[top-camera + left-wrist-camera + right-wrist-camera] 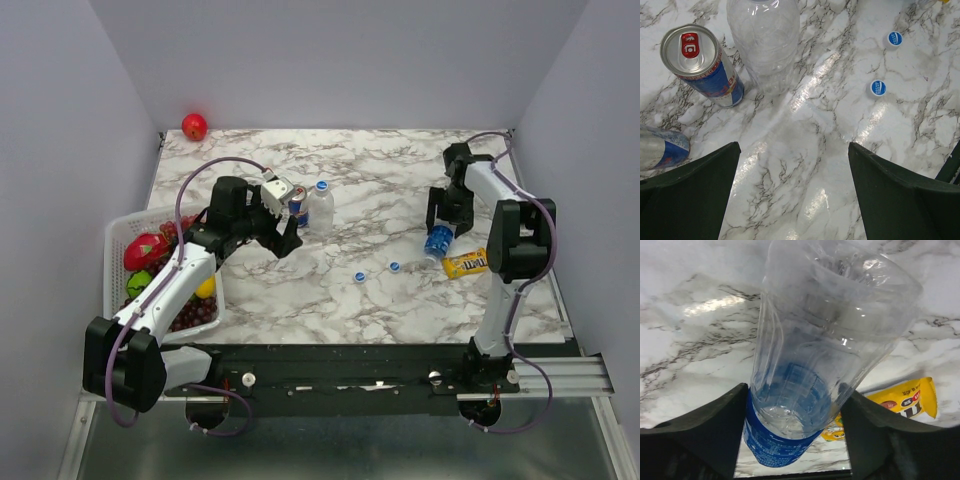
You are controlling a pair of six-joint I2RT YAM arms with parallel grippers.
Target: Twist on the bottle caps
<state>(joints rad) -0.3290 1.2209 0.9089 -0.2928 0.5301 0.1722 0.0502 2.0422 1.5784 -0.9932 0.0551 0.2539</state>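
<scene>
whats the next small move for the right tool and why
Probably close the right tool firmly on the labelled bottle. Its fingers flank the blue band, though I can't tell if they pinch it yet. The bottle lies on the table with two caps loose nearby, so it likely needs gripping and standing up first.

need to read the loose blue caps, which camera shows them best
Left wrist: both caps lie printed side up, their print visible. The top view shows them only as tiny blue dots; the right wrist misses them.
</scene>
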